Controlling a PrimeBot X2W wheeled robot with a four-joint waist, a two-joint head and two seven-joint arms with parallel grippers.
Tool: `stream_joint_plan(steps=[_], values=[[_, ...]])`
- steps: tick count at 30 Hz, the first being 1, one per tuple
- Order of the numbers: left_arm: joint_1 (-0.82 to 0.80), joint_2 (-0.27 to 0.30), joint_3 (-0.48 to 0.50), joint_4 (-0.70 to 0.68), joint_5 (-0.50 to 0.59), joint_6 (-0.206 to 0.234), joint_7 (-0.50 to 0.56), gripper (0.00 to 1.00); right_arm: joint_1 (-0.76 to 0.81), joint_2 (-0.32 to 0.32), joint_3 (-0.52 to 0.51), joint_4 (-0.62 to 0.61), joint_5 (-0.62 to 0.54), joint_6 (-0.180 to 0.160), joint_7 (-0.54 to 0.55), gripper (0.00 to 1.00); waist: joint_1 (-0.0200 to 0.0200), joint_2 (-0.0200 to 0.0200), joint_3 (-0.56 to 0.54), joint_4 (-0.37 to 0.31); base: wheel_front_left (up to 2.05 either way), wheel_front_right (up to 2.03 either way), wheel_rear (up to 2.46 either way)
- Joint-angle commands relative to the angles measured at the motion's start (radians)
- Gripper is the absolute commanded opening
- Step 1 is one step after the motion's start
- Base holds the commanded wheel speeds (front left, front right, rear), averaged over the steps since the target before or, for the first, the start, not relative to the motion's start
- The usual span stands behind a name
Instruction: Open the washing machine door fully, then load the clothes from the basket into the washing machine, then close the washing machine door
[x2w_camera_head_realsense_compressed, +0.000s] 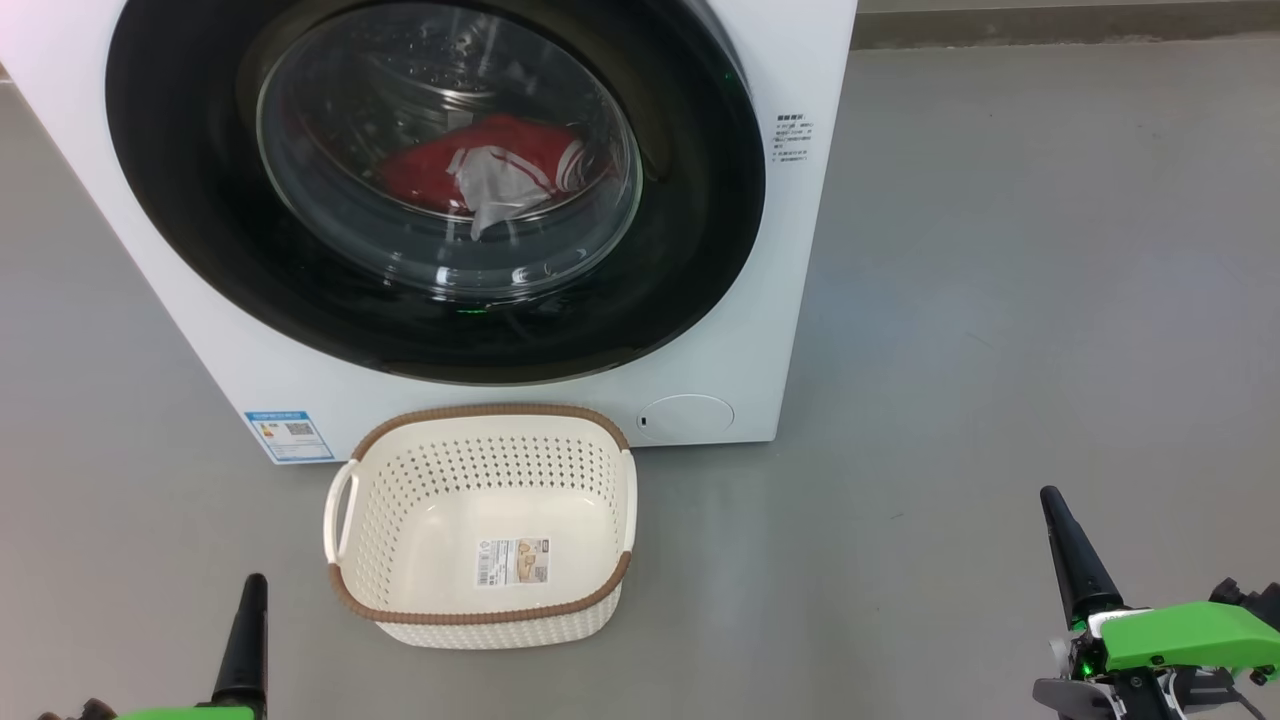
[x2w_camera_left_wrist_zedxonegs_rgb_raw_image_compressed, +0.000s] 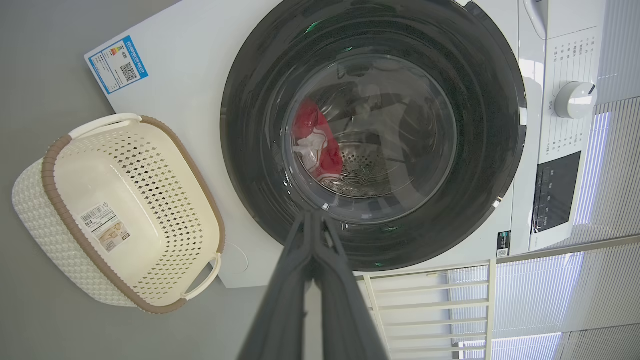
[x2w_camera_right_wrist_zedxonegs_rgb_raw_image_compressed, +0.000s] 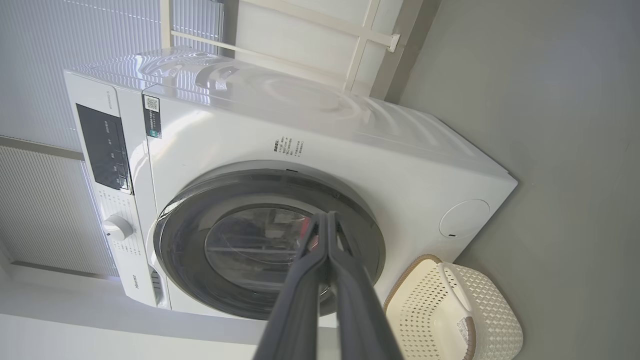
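The white washing machine (x2w_camera_head_realsense_compressed: 520, 400) (x2w_camera_left_wrist_zedxonegs_rgb_raw_image_compressed: 190, 65) (x2w_camera_right_wrist_zedxonegs_rgb_raw_image_compressed: 350, 145) stands before me with its round black door (x2w_camera_head_realsense_compressed: 200, 240) (x2w_camera_left_wrist_zedxonegs_rgb_raw_image_compressed: 480, 100) (x2w_camera_right_wrist_zedxonegs_rgb_raw_image_compressed: 180, 240) shut flat against the front. Behind the glass window the red and white clothes (x2w_camera_head_realsense_compressed: 480, 170) (x2w_camera_left_wrist_zedxonegs_rgb_raw_image_compressed: 317, 140) lie in the steel drum. On the floor in front sits the cream basket (x2w_camera_head_realsense_compressed: 480, 520) (x2w_camera_left_wrist_zedxonegs_rgb_raw_image_compressed: 125, 215) (x2w_camera_right_wrist_zedxonegs_rgb_raw_image_compressed: 450, 310), holding nothing but a sticker. My left gripper (x2w_camera_head_realsense_compressed: 255, 585) (x2w_camera_left_wrist_zedxonegs_rgb_raw_image_compressed: 312, 215) is shut at the lower left, and my right gripper (x2w_camera_head_realsense_compressed: 1048, 495) (x2w_camera_right_wrist_zedxonegs_rgb_raw_image_compressed: 327, 216) is shut at the lower right, both well back from the machine and holding nothing.
Grey floor (x2w_camera_head_realsense_compressed: 1050, 250) spreads wide to the right of the machine and around the basket. A control panel with a white dial (x2w_camera_left_wrist_zedxonegs_rgb_raw_image_compressed: 575, 100) (x2w_camera_right_wrist_zedxonegs_rgb_raw_image_compressed: 117, 227) tops the machine. A pale wall with ribbed panels (x2w_camera_right_wrist_zedxonegs_rgb_raw_image_compressed: 40, 65) runs behind it.
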Motion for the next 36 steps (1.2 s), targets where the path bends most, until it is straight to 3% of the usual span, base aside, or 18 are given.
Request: stream_joint_plan(steps=[1,20,36], values=[[-0.051,0.024,0.033,-0.013,-0.041,-0.01,0.012,0.0,-0.009,0.003,0.008,-0.025,0.035,-0.001,0.014,0.0,0.0,0.0,-0.001,0.001,0.0,0.0,0.0],[-0.072,0.027,0.053,0.014,-0.237,-0.012,0.068,0.0,-0.005,0.04,-0.034,-0.024,0.197,-0.001,0.071,0.0,-0.0001,0.0,-0.009,0.006,0.0,0.0,0.0],[-0.073,0.024,0.058,0.014,-0.233,-0.012,0.072,0.0,-0.005,0.041,-0.036,-0.024,0.195,-0.001,0.072,0.0,-0.0001,0.0,-0.009,0.006,0.0,0.0,0.0]])
